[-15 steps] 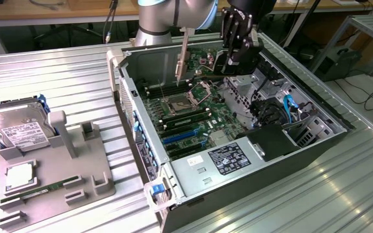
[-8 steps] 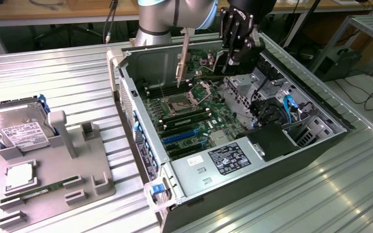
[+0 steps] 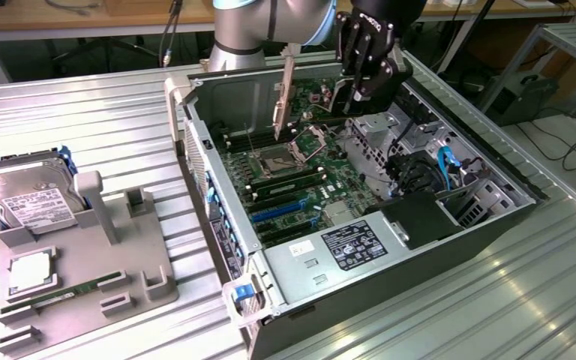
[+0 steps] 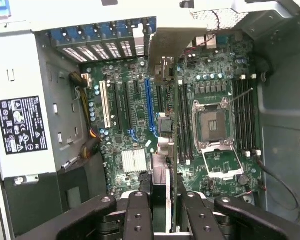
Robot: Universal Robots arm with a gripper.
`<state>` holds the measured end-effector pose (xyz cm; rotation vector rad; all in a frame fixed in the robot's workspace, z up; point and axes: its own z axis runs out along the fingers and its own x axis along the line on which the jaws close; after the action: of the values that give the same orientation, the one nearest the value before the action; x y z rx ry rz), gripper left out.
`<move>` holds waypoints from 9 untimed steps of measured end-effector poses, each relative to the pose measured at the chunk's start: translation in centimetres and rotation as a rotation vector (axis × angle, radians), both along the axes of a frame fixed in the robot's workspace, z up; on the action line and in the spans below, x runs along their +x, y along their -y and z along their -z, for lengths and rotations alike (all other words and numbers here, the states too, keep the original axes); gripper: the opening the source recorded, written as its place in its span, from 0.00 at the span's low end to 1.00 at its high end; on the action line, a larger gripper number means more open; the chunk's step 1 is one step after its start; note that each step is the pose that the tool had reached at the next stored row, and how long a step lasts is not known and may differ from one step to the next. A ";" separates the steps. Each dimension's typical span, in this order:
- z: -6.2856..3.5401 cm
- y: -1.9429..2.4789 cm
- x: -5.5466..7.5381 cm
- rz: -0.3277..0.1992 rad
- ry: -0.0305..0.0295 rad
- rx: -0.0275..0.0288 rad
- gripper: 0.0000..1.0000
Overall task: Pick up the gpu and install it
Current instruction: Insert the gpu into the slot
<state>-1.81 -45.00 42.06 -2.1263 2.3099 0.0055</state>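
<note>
gpu (image 3: 287, 94) bracket pale bare metal; computer case (image 3: 233, 94) matt grey metal; table (image 3: 88, 127) ribbed metal.

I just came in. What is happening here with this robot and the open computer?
A robot arm is working over an open computer case. Its gripper has the jaws closed on the gpu, which hangs on edge above the motherboard and is not yet seated in a slot. On the grey holder at the exterior view's left sit a hard drive and a memory stick.
</note>
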 end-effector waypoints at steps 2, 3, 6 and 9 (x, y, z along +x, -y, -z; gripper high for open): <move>0.07 0.00 -0.1 -0.023 0.0001 0.0001 0.28; 0.10 0.00 -0.1 -0.031 0.0000 0.0000 0.28; 0.27 -0.22 -0.1 -0.056 -0.0001 -0.0005 0.28; 0.43 -0.57 -0.1 -0.070 -0.0002 -0.0042 0.28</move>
<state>-1.90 -44.42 41.63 -2.2084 2.2360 0.0010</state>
